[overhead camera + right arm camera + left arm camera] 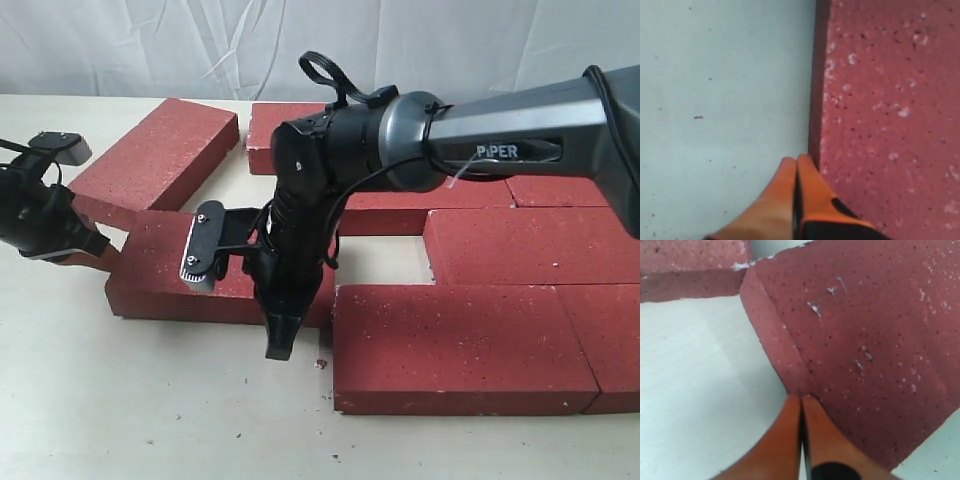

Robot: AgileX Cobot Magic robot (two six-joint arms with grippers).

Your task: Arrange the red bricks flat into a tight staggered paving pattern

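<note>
**Both grippers shut, poking the bricks rather than gripping**

L gripper (801, 397): jaws pressed together, empty, tip at a corner of the loose brick (160, 285). R gripper (796, 160): jaws together too, tip beside a brick edge. Prob. nudging, since the bricks look too wide to pinch. Red bricks (470, 345) lie flat on the table (120, 400), with the pattern mostly at R and one angled brick (160, 150) at rear L.
</note>
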